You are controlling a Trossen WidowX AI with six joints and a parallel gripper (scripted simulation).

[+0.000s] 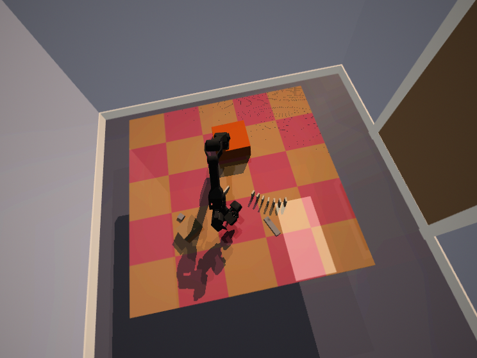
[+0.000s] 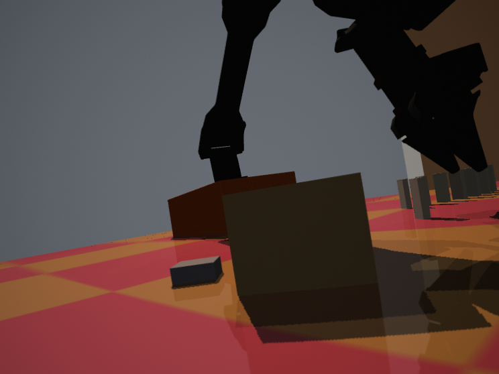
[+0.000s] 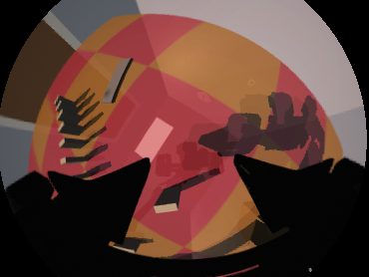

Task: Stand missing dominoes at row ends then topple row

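The gripper [image 1: 229, 223] [image 2: 468, 170] [image 3: 192, 159] is spread and empty, above the lone upright domino [image 2: 421, 199] [image 3: 166, 207], which stands left of the row [image 1: 268, 200] [image 2: 458, 187] [image 3: 66, 142] seen from the top.

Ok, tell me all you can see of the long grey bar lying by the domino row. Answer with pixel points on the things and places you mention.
The long grey bar [image 1: 272, 226] [image 3: 119, 80] is a slim, straight-edged rectangular piece, light grey on top with a darker long side and a faint dark patch near one end. Its material looks plain and matte. It lies flat, mostly on an orange square, beside the standing row [image 1: 268, 201] [image 3: 64, 142] and apart from it. Only the checkered surface appears to touch it; the gripper [image 3: 192, 159] is away from it.
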